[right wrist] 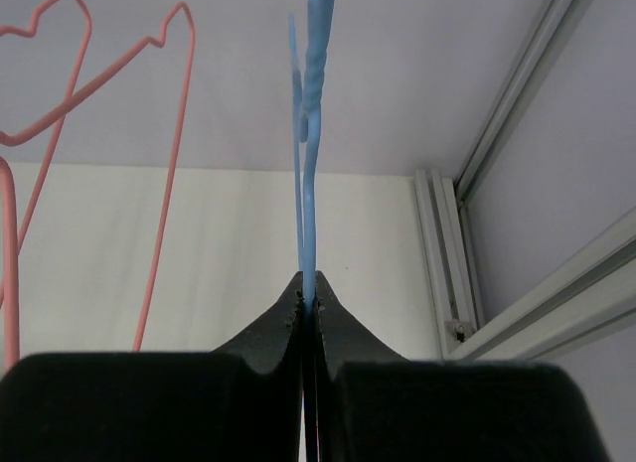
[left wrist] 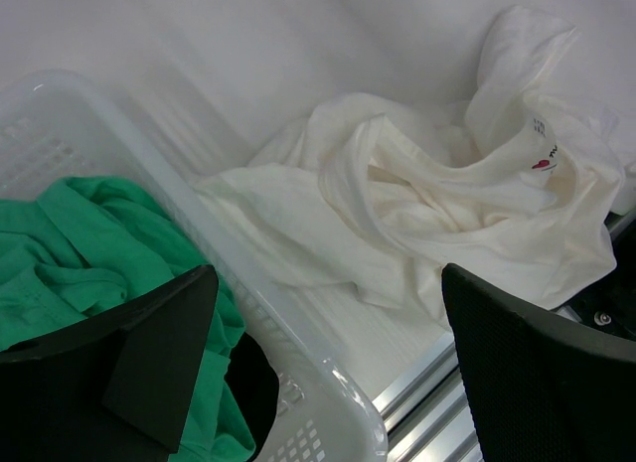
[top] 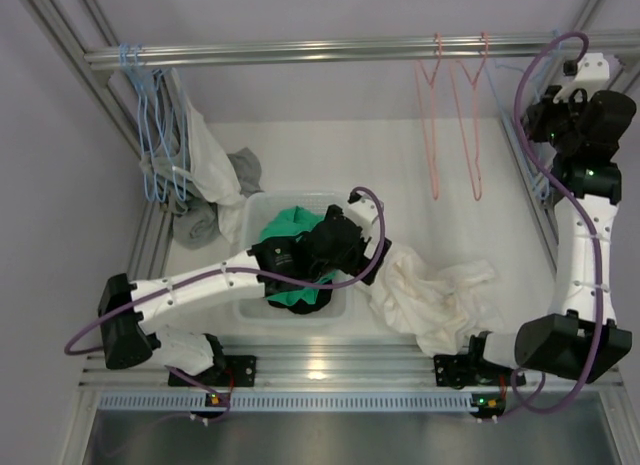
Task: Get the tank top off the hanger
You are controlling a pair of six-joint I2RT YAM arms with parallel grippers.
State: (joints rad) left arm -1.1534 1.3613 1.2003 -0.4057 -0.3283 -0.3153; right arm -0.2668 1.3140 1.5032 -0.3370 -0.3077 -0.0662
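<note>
- The white tank top [left wrist: 427,204] lies crumpled on the counter [top: 330,145], just beside the clear basket [left wrist: 40,94] and, as far as I can judge, off any hanger.
- It looks light, soft and limp, likely to sag and bunch when lifted. A strap or a raised fold near the labelled neckline would be my pick for a pinch.
- My left end effector [left wrist: 328,333] hangs spread wide over the basket's edge, holding nothing, with a green garment [left wrist: 89,243] under one finger.
- My right end effector [right wrist: 308,308] is clamped tight on a thin blue hanger [right wrist: 313,154] up by the rail [top: 300,53]. No cloth shows on its wire.
</note>
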